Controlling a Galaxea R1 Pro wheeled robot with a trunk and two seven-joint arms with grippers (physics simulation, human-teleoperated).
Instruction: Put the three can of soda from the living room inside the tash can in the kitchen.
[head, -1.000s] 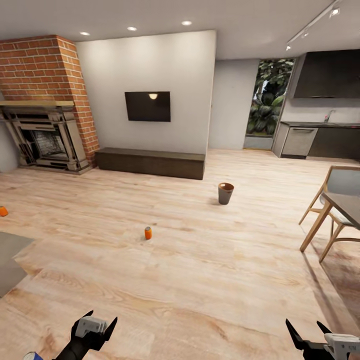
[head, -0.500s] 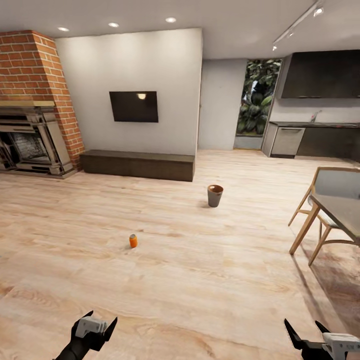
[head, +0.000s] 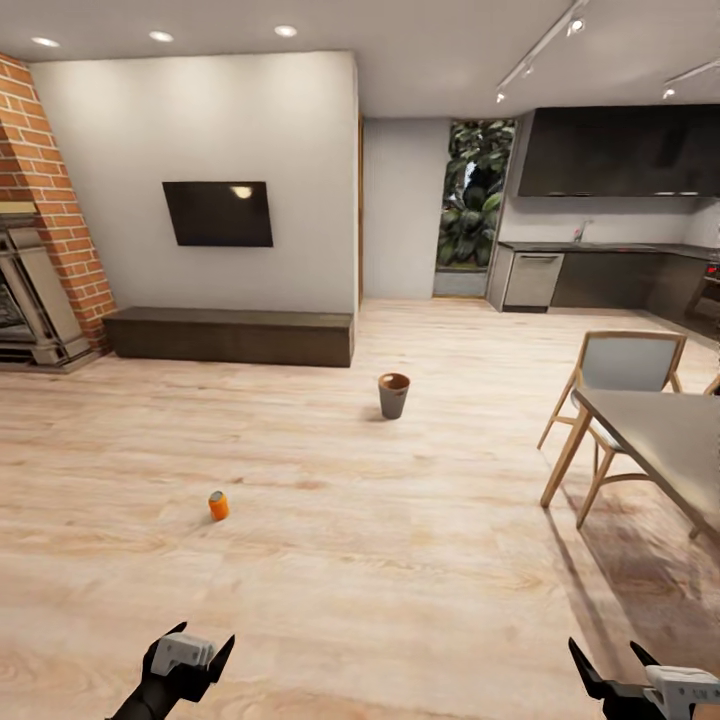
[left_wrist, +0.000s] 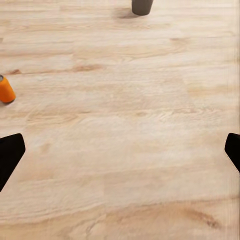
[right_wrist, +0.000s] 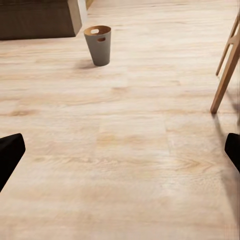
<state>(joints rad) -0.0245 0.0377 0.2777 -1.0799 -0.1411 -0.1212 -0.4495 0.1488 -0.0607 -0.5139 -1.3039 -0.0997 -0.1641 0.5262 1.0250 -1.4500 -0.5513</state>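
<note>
A: Status entry. 1 orange can of soda (head: 218, 505) stands upright on the light wood floor (head: 400, 560), left of centre and nearer to the robot than the bin. In the left wrist view it sits at the frame edge (left_wrist: 6, 89).

B: And the tash can (head: 393, 395)?

A: Upright on open floor, further off and to the right of the can, well apart from it. Grey outside, brown-orange inside, slot handle visible in the right wrist view (right_wrist: 98, 45). It stands in front of the low dark bench (head: 230, 335); the kitchen counter (head: 600, 275) is far right.

B: Anything inside the bin?

A: Cannot tell; the interior is too small and shadowed from here. So 0 cans confirmed deposited.

B: Hands?

A: Left gripper (head: 195, 648) has its fingers spread wide with nothing between them; the wrist view shows bare floor between the dark tips. Right gripper (head: 617, 668) likewise stands wide apart and carries nothing.

B: Other 2 cans?

A: Not located at this moment. The dining table (head: 660, 440) and chair (head: 615, 385) at right carry none that I can see.

B: Judgement?

A: Early or mid-task: at least this orange can is left to fetch. Likely next: approach, grasp, carry it to the bin.
</note>
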